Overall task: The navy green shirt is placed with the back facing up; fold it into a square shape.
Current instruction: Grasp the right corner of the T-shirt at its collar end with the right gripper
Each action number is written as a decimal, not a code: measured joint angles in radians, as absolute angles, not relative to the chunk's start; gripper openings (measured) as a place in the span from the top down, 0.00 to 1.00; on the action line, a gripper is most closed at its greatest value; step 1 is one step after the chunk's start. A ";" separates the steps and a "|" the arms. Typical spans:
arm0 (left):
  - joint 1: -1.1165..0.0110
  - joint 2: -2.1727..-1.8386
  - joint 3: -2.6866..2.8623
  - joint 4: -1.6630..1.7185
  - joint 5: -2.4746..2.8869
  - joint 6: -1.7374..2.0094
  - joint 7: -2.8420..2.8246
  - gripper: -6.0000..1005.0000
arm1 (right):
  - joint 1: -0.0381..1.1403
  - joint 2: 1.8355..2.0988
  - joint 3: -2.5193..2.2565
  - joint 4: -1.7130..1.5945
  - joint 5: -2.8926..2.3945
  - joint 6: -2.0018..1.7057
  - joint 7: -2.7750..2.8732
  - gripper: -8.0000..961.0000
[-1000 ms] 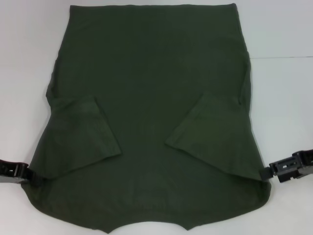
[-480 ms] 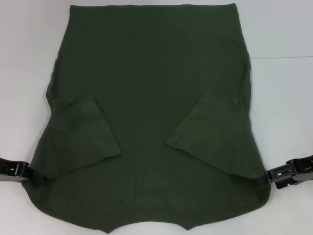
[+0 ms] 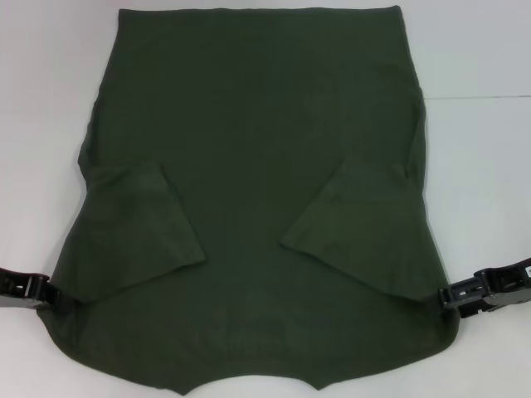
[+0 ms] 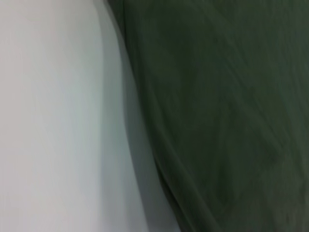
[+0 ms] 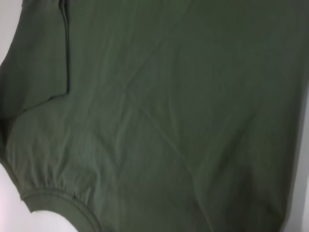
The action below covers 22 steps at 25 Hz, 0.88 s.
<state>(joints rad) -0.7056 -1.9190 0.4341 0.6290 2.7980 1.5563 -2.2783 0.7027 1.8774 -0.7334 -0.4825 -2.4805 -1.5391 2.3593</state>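
White tabletop (image 3: 481,166) is seen under the whole scene, bare along both sides of the cloth. Nearest the robot, the curved neckline edge of the navy green shirt (image 3: 257,124) is cut off by the head view's near border. Just beyond it, the left gripper (image 3: 51,293) is placed at the shirt's left shoulder edge and the right gripper (image 3: 446,296) at the right shoulder edge, each touching the fabric; whether their jaws are apart or clamped on cloth cannot be told. Farther in, both sleeves are seen folded inward over the body, pointing toward the middle, well apart. Farthest away, the straight hem is laid flat across the table. Fabric fills most of the right wrist view and about half of the left one.
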 joint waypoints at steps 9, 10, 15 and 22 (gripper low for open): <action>-0.708 -1.919 0.434 0.629 2.798 1.556 -2.278 0.98 | 0.711 1.884 -0.735 -0.474 -2.480 -1.524 2.359 0.11; -0.709 -1.919 0.434 0.629 2.798 1.555 -2.278 0.98 | 0.712 1.885 -0.736 -0.474 -2.480 -1.523 2.359 0.11; -0.710 -1.919 0.434 0.629 2.798 1.554 -2.278 0.98 | 0.716 1.889 -0.756 -0.473 -2.480 -1.516 2.363 0.14; -0.712 -1.919 0.434 0.629 2.797 1.554 -2.278 0.98 | 0.719 1.892 -0.771 -0.471 -2.481 -1.500 2.367 0.17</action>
